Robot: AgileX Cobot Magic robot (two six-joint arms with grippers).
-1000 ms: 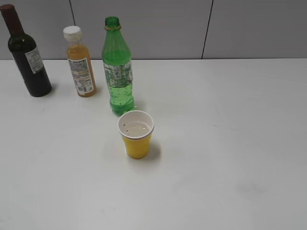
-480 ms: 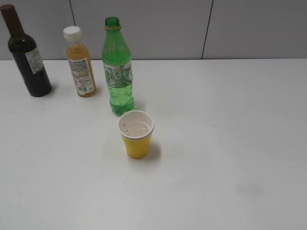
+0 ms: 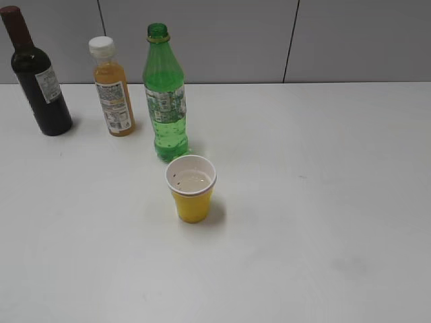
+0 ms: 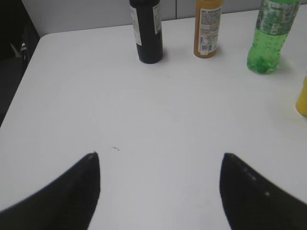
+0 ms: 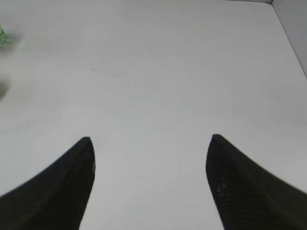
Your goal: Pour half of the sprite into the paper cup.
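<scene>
The sprite [image 3: 164, 101], a tall green bottle with no cap on, stands upright on the white table; it also shows in the left wrist view [image 4: 269, 38]. The paper cup [image 3: 192, 188], yellow outside and white inside, stands just in front of it and holds some clear liquid; its yellow edge shows in the left wrist view [image 4: 302, 98]. My left gripper [image 4: 160, 155] is open and empty over bare table, well short of the bottles. My right gripper [image 5: 149, 139] is open and empty over bare table, to the right of the cup. Neither gripper appears in the exterior view.
An orange juice bottle [image 3: 112, 87] with a white cap and a dark wine bottle [image 3: 37, 77] stand at the back left, also in the left wrist view [image 4: 207, 26] [image 4: 146, 28]. The table's left edge [image 4: 21, 81] shows there. A grey panelled wall stands behind.
</scene>
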